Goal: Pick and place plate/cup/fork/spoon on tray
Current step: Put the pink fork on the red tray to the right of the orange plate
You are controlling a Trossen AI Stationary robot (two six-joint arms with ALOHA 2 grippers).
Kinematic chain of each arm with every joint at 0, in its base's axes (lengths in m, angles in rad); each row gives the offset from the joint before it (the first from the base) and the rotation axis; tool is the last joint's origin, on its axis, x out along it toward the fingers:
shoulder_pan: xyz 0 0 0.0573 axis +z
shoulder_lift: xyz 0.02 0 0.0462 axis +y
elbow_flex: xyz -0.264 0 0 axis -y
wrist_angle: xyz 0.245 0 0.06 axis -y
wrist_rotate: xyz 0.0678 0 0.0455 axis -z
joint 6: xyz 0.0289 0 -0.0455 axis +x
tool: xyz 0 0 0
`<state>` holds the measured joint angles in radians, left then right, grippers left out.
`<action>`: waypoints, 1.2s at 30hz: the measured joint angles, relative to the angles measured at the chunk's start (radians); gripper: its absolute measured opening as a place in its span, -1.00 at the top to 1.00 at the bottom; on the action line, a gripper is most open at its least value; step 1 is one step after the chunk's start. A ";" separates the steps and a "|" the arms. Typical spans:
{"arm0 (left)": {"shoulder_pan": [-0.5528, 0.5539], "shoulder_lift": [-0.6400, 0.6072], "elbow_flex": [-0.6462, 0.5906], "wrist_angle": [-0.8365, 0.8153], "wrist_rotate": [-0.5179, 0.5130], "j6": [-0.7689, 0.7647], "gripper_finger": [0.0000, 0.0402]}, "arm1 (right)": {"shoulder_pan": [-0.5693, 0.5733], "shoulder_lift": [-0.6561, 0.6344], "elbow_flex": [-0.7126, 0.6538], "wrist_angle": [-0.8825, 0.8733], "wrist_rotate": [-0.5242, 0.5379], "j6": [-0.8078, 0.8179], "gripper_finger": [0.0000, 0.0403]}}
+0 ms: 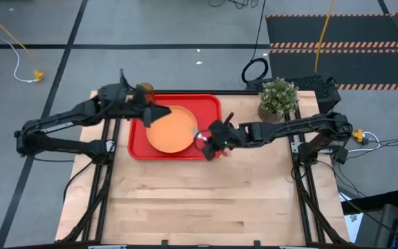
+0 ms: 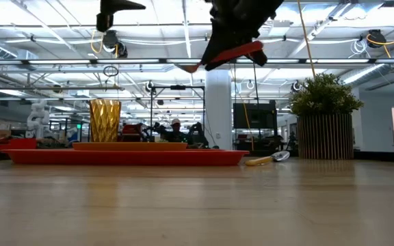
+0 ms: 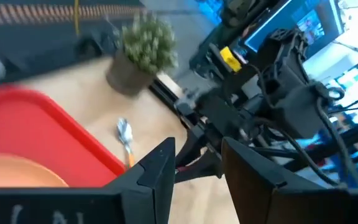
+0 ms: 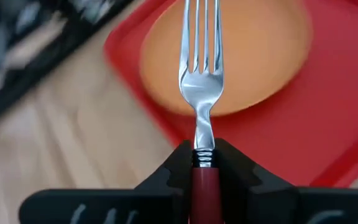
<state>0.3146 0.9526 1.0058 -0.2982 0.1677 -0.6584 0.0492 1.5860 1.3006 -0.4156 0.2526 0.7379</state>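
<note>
The red tray (image 1: pixel 209 107) lies at the table's far middle, with the orange plate (image 1: pixel 171 130) resting flat on it. The amber cup (image 2: pixel 105 121) stands upright at the tray's far left corner. My right gripper (image 1: pixel 209 138) is shut on the fork (image 4: pixel 200 68), held above the tray's right end. The spoon (image 2: pixel 265 160) lies on the table just right of the tray and also shows in the left wrist view (image 3: pixel 126 140). My left gripper (image 3: pixel 197 168) is open and empty, raised over the tray's left part, near the cup. My right gripper pinches the fork's pink-red handle (image 4: pixel 204 183) between its two fingers, at the end next to the metal neck. The fork lies along the fingers, its tines (image 4: pixel 201 31) pointing out over the plate. It is lifted clear and tilted (image 2: pixel 226 55).
A potted green plant (image 1: pixel 278 99) stands at the table's far right, behind the spoon. Bare wood (image 1: pixel 199 200) fills the near half of the table. The room beyond the far edge holds racks and screens.
</note>
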 joint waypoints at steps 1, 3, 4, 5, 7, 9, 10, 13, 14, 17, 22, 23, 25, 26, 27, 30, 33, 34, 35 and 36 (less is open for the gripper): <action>0.008 -0.013 0.000 -0.008 -0.005 0.028 0.34 | -0.009 0.000 0.000 0.006 0.021 0.051 0.83; 0.025 -0.035 0.000 -0.034 -0.006 0.074 0.34 | -0.024 0.000 -0.005 0.035 0.068 0.135 0.82; 0.034 -0.046 0.000 -0.043 -0.006 0.090 0.34 | -0.030 0.000 -0.014 0.065 0.088 0.171 0.82; 0.041 -0.055 0.000 -0.059 -0.007 0.102 0.34 | -0.038 0.000 -0.026 0.103 0.103 0.211 0.82; 0.056 -0.069 0.000 -0.086 -0.013 0.111 0.34 | -0.057 0.000 -0.059 0.180 0.127 0.297 0.82; 0.069 -0.073 0.000 -0.110 -0.013 0.111 0.34 | -0.077 0.000 -0.096 0.271 0.148 0.386 0.82; 0.071 -0.073 0.000 -0.118 -0.013 0.109 0.34 | -0.087 0.000 -0.118 0.320 0.165 0.424 0.82; 0.079 -0.072 0.000 -0.142 -0.013 0.096 0.34 | -0.109 0.000 -0.183 0.448 0.220 0.504 0.82; 0.079 -0.073 0.000 -0.142 -0.013 0.089 0.34 | -0.117 0.000 -0.205 0.488 0.231 0.523 0.82; 0.079 -0.073 0.000 -0.142 -0.013 0.072 0.34 | -0.151 0.000 -0.264 0.640 0.249 0.586 0.82; 0.079 -0.072 0.000 -0.142 -0.017 0.081 0.34 | -0.202 0.044 -0.372 0.974 0.247 0.642 0.82; 0.079 -0.071 0.000 -0.142 -0.024 0.080 0.34 | -0.211 0.067 -0.380 1.053 0.241 0.646 0.82; 0.079 -0.069 0.000 -0.141 -0.039 0.073 0.34 | -0.235 0.106 -0.380 1.164 0.199 0.666 0.82; 0.079 -0.069 0.000 -0.140 -0.043 0.072 0.35 | -0.246 0.127 -0.374 1.179 0.180 0.668 0.82; 0.079 -0.069 0.000 -0.137 -0.046 0.071 0.34 | -0.255 0.151 -0.355 1.178 0.163 0.665 0.82; 0.085 -0.069 0.000 -0.135 -0.046 0.072 0.34 | -0.268 0.200 -0.276 1.106 0.119 0.643 0.82; 0.090 -0.071 0.000 -0.135 -0.046 0.055 0.34 | -0.276 0.215 -0.149 0.884 0.055 0.611 0.83; 0.090 -0.071 0.000 -0.135 -0.046 0.048 0.34 | -0.276 0.215 -0.102 0.768 0.055 0.594 0.83; 0.091 -0.071 0.000 -0.135 -0.046 0.043 0.35 | -0.277 0.215 -0.055 0.659 0.060 0.579 0.83; 0.091 -0.071 0.000 -0.135 -0.045 0.038 0.35 | -0.277 0.216 -0.011 0.544 0.076 0.566 0.83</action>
<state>0.4053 0.8815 1.0058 -0.4336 0.1223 -0.6207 -0.2279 1.8019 1.2892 0.1285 0.3288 1.3042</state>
